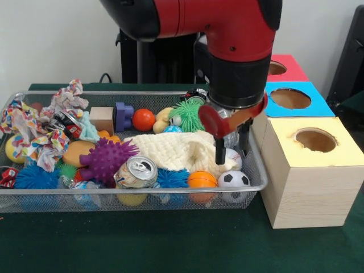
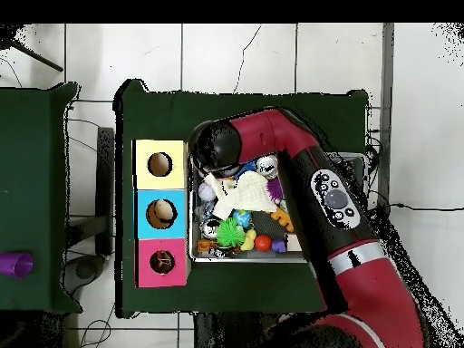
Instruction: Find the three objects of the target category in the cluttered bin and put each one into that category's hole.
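Above white cloth (image 1: pixel 176 151) — tool (image 1: pixel 232 149), no legible labels

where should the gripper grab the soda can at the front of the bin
Grip the soda can across its round side wall, coming from above. It lies tilted with its top and pull tab facing the front, wedged among a purple spiky ball, a blue spiky ball and the bin's front rim. Only its upper side looks free.

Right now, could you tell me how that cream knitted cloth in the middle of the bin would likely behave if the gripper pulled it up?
The cream cloth lies crumpled, so it would probably drape limply. It looks light. It overlies neighbouring toys, so lifting may disturb them.
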`<state>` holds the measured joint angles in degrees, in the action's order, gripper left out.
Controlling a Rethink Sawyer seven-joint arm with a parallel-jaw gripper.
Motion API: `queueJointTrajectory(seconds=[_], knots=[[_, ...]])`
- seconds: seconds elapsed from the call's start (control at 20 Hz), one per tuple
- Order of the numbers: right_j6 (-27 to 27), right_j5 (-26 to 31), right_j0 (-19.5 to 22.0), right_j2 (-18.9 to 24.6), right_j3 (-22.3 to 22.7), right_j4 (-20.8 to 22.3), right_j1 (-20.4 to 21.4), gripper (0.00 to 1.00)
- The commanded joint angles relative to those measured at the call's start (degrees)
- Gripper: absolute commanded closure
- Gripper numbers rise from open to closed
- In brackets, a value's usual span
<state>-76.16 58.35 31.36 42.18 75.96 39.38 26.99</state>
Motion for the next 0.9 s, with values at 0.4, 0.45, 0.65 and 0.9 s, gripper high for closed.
queueJointTrajectory(seconds=[0.4, 0.45, 0.65, 0.9], knots=[[22.0, 1.7, -1.5, 1.4, -3.8, 4.0, -1.4, 0.0], [20.6, 1.0, -1.4, 1.0, -2.0, 3.7, -0.7, 0.0], [11.6, -4.1, -0.6, -0.7, 8.7, 2.9, 4.0, 0.0], [4.1, -9.0, 0.0, -2.2, 17.5, 2.7, 8.9, 0.0]])
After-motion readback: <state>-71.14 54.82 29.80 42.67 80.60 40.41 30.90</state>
